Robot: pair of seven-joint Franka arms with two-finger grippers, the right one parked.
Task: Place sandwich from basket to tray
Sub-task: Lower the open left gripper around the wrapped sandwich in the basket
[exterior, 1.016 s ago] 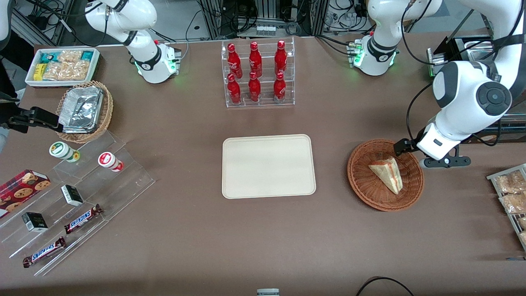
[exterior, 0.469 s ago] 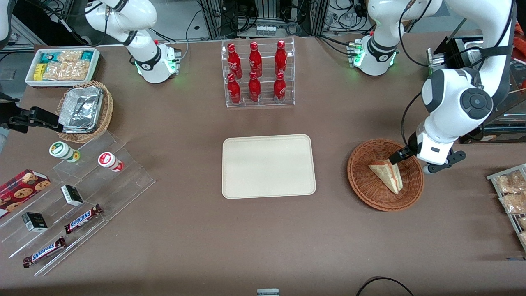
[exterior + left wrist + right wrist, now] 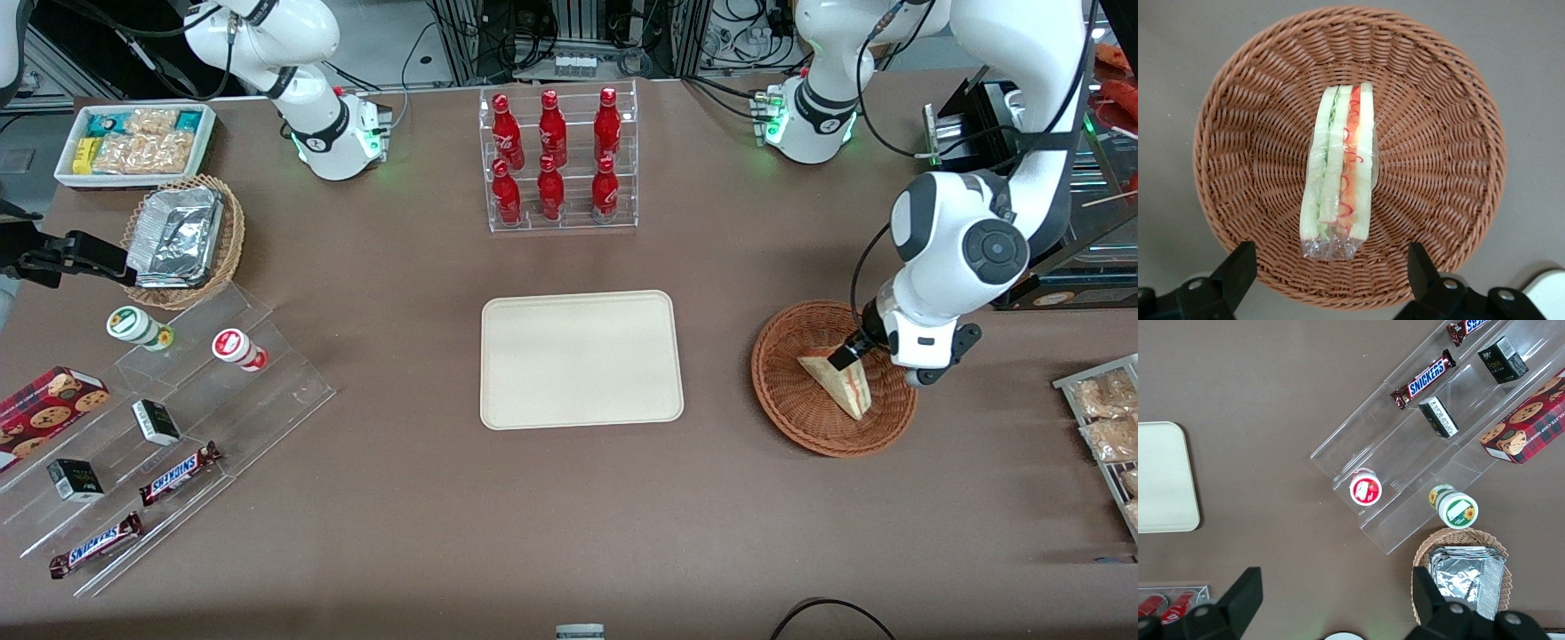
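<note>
The sandwich [image 3: 840, 380] is a pale wedge in clear wrap with red and green filling. It lies in the round reddish-brown wicker basket [image 3: 787, 391] toward the working arm's end of the table. My left gripper [image 3: 858, 351] hovers above the basket and the wide end of the sandwich. In the left wrist view the sandwich [image 3: 1339, 170] lies in the middle of the basket [image 3: 1238, 167], and the gripper [image 3: 1331, 273] is open and empty, its fingers [image 3: 1238, 267] apart over the basket's rim. The cream tray [image 3: 581, 359] lies empty at mid-table.
A clear rack of red bottles [image 3: 556, 160] stands farther from the front camera than the tray. Snack packets on a rack [image 3: 1107, 427] lie at the working arm's end. A tan basket of foil containers [image 3: 182, 238], a white snack bin [image 3: 133, 142] and clear shelves of snacks [image 3: 169, 444] lie toward the parked arm's end.
My left gripper has moved down above the basket, over the sandwich's wide end. The sandwich and basket have not moved.
</note>
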